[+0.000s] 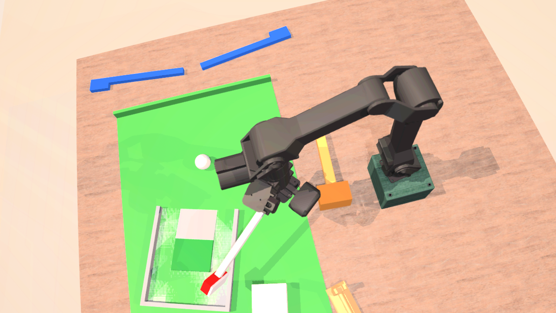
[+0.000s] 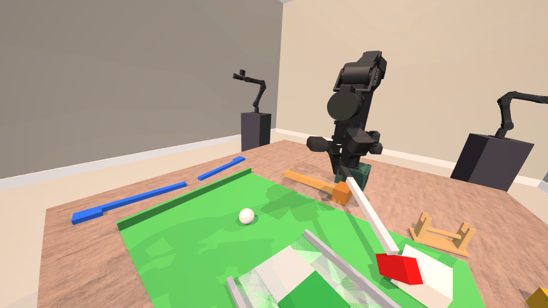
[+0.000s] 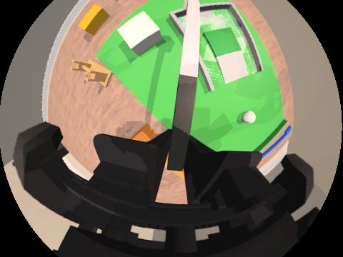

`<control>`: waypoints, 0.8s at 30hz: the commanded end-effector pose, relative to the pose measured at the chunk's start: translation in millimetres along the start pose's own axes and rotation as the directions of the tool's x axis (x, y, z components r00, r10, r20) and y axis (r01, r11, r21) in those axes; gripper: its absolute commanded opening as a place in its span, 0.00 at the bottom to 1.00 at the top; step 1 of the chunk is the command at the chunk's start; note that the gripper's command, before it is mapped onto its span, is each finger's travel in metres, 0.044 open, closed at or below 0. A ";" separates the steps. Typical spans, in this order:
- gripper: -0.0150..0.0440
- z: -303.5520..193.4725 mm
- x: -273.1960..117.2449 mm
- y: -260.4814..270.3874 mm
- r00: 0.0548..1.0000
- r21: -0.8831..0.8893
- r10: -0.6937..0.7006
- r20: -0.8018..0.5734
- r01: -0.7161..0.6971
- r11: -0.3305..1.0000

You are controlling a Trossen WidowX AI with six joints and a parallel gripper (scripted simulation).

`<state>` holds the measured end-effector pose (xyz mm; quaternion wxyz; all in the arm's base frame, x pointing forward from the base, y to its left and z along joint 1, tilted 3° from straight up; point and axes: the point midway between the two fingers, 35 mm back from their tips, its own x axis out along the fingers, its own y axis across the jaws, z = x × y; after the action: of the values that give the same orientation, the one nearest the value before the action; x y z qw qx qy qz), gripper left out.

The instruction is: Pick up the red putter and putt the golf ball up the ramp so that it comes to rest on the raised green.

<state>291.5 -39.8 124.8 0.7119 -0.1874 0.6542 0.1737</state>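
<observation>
My gripper (image 1: 268,207) (image 2: 342,169) (image 3: 176,133) is shut on the dark grip end of the red putter. The putter's white shaft (image 1: 240,243) (image 2: 373,220) (image 3: 191,43) slants down away from the fingers. Its red head (image 1: 213,283) (image 2: 398,268) hangs over the inside of the grey frame (image 1: 149,257). The white golf ball (image 1: 202,161) (image 2: 246,216) (image 3: 249,116) rests on the green mat (image 1: 163,124) (image 2: 191,237) (image 3: 229,107), left of the gripper. Inside the frame a white ramp (image 1: 196,224) (image 3: 234,66) leads to the raised green (image 1: 193,254) (image 2: 314,293) (image 3: 221,41).
An orange mallet (image 1: 334,194) (image 2: 341,192) lies right of the mat beside the arm base (image 1: 402,181). Two blue putters (image 1: 136,78) (image 1: 244,48) lie beyond the mat's far wall. A white block (image 1: 269,298) (image 2: 429,273) and a wooden rack (image 2: 440,233) (image 3: 93,73) sit near the front right.
</observation>
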 end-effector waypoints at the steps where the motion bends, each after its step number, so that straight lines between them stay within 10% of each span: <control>1: 0.25 -13.4 1.1 -16.3 1.000 0.123 0.001 0.002 -0.001 0.992; 24: 0.25 -100.9 2.7 -78.8 1.000 0.670 -0.003 -0.020 0.016 0.743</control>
<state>251.1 -146.7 119.1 0.7291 0.0417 0.6815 -0.0487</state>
